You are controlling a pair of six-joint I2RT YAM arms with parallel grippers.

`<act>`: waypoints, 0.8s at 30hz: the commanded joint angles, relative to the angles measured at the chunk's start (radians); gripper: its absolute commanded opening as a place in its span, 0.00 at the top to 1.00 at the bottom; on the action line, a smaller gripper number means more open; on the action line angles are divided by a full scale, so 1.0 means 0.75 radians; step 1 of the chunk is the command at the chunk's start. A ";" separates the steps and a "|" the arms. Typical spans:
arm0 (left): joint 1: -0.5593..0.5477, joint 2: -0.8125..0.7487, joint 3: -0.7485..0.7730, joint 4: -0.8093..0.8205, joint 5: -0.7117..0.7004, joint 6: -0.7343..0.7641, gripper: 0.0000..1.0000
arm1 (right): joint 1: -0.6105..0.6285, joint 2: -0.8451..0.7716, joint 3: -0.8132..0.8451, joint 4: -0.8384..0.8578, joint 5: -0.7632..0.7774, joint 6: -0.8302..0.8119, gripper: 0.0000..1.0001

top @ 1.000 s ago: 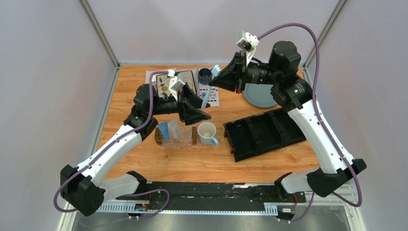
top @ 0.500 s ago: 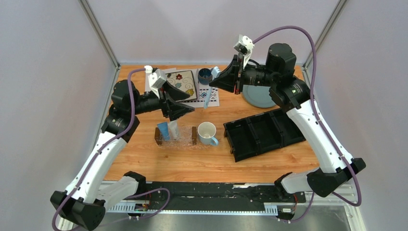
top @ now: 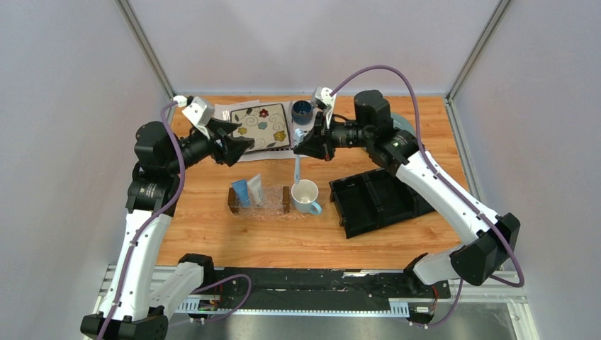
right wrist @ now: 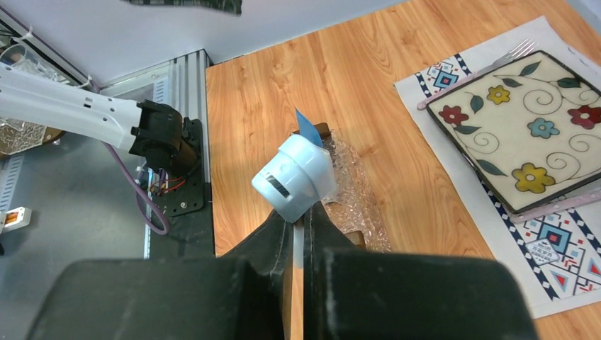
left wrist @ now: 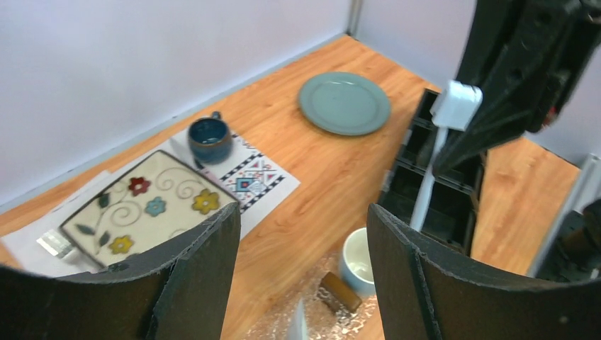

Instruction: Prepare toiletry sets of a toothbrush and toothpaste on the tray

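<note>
We hold the toothbrush [top: 297,168] pinched tight in our right end effector [top: 303,147] near the tray [top: 273,207]. Next, we judge, it needs lowering beside the tubes [top: 254,190]. Our left end effector [top: 244,145] gapes, empty.

I read a white mug with a blue handle [top: 305,196] standing upright near table centre, with a black compartment organizer [top: 383,195] just beside it on the right. Along the far edge — a floral square plate [top: 264,126], a patterned mat [left wrist: 259,180] with a dark blue cup [top: 302,110] at its far corner, and a grey-green round plate [left wrist: 344,103].
</note>
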State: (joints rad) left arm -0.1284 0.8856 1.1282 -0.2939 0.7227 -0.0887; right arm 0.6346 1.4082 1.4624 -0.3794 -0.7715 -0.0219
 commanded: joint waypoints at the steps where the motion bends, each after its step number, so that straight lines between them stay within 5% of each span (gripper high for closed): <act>1: 0.054 -0.027 0.040 -0.021 -0.155 0.039 0.27 | 0.044 0.014 -0.078 0.199 0.057 -0.034 1.00; 24: 0.128 -0.058 -0.050 0.009 -0.268 0.102 0.27 | 0.191 0.274 -0.197 0.563 0.110 -0.059 1.00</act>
State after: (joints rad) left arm -0.0433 0.8585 1.0977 -0.3042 0.5354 -0.0433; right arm 0.7700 1.5959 1.3281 -0.0814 -0.7143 -0.0425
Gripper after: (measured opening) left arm 0.728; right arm 0.036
